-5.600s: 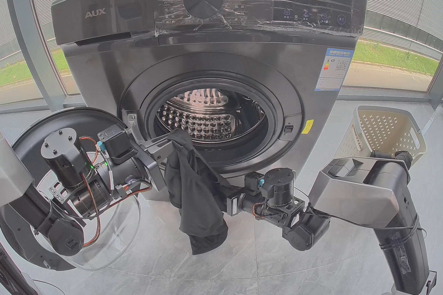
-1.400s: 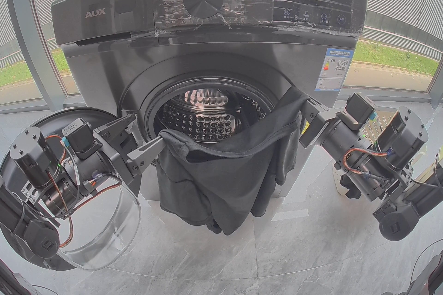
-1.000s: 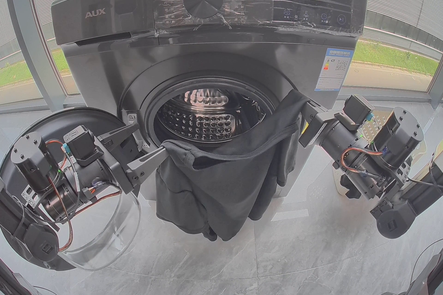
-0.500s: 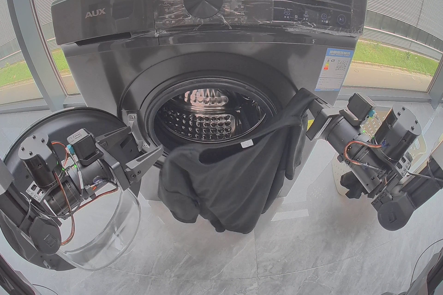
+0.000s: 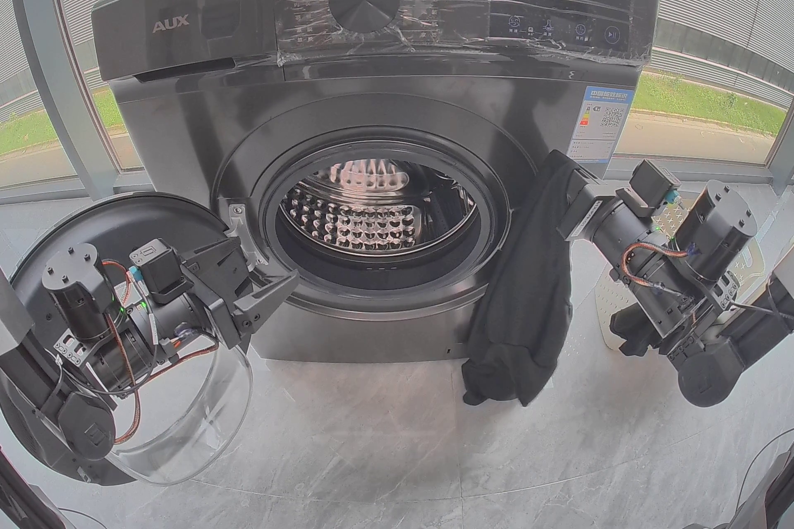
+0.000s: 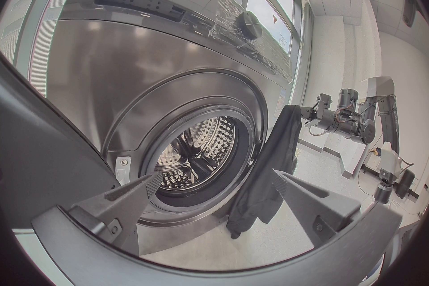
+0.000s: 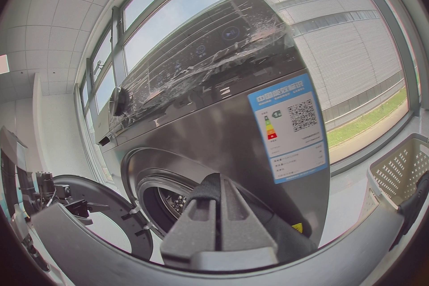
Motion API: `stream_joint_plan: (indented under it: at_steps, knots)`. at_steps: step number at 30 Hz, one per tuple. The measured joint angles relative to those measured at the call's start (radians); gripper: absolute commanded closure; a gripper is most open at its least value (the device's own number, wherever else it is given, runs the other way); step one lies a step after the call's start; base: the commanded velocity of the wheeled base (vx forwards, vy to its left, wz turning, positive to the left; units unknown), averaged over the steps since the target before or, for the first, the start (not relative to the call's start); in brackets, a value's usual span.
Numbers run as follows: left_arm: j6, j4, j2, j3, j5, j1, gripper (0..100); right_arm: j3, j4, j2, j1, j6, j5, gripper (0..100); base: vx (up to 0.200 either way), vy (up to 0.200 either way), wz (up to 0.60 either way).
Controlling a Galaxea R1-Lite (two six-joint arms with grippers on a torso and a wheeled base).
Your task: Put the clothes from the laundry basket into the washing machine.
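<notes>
My right gripper [image 5: 571,196], clamped on one end of the black cloth garment [image 5: 525,291], hangs it beside the round drum opening [image 5: 376,212] of the grey washing machine [image 5: 372,101], left gripper [image 5: 269,262] spread empty, so that single pinch may slip.

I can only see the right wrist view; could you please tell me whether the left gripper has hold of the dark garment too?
Observer: No, the left gripper is open and empty, in front of the open door.
Operator: Thank you. How does the garment hang?
Observer: The dark garment hangs from the shut right gripper, down the front of the washing machine, to the right of its opening, with none of it inside.
</notes>
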Motion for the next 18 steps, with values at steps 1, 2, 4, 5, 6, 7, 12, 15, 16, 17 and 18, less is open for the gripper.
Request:
stream_joint_plan:
  at_steps: [1,2,4,5,6,7,12,15,16,17,18]
  knots:
    - [0.003,0.000,0.002,0.001,0.005,-0.005,0,0.000,-0.001,0.000,0.010,0.000,0.000,100,0.000,0.000,0.00]
    - [0.005,0.000,0.004,0.002,0.009,-0.008,0,0.000,-0.001,0.000,0.018,0.000,-0.001,100,0.000,0.000,0.00]
    - [0.015,0.000,0.008,0.006,0.018,-0.016,0,0.001,-0.001,0.000,0.049,0.000,-0.005,100,0.000,0.000,0.00]
    - [0.022,0.000,0.011,0.009,0.021,-0.020,0,0.001,-0.001,0.000,0.066,0.000,-0.006,100,0.000,0.000,0.00]
    - [0.029,0.000,0.013,0.012,0.023,-0.023,0,0.001,-0.001,-0.001,0.081,0.000,-0.007,100,0.000,0.000,0.00]
    - [0.034,0.000,0.016,0.015,0.026,-0.029,0,-0.002,0.002,-0.001,0.096,-0.001,-0.009,100,0.000,0.000,0.00]
    - [0.038,0.000,0.043,0.014,0.032,-0.060,0,-0.011,0.009,-0.005,0.137,-0.008,-0.009,100,0.000,0.000,0.00]
    - [0.039,0.000,0.064,0.007,0.043,-0.088,0,-0.017,0.018,-0.006,0.158,-0.011,-0.009,100,0.000,0.000,0.00]
    - [0.039,0.000,0.072,0.006,0.050,-0.099,0,-0.020,0.032,-0.006,0.164,-0.011,-0.009,100,0.000,0.000,0.00]
    - [0.039,0.000,0.080,0.004,0.057,-0.111,0,-0.024,0.052,-0.007,0.171,-0.011,-0.008,100,0.000,0.000,0.00]
    - [0.040,0.000,0.089,0.003,0.062,-0.124,0,-0.028,0.070,-0.008,0.177,-0.011,-0.007,100,0.000,0.000,0.00]
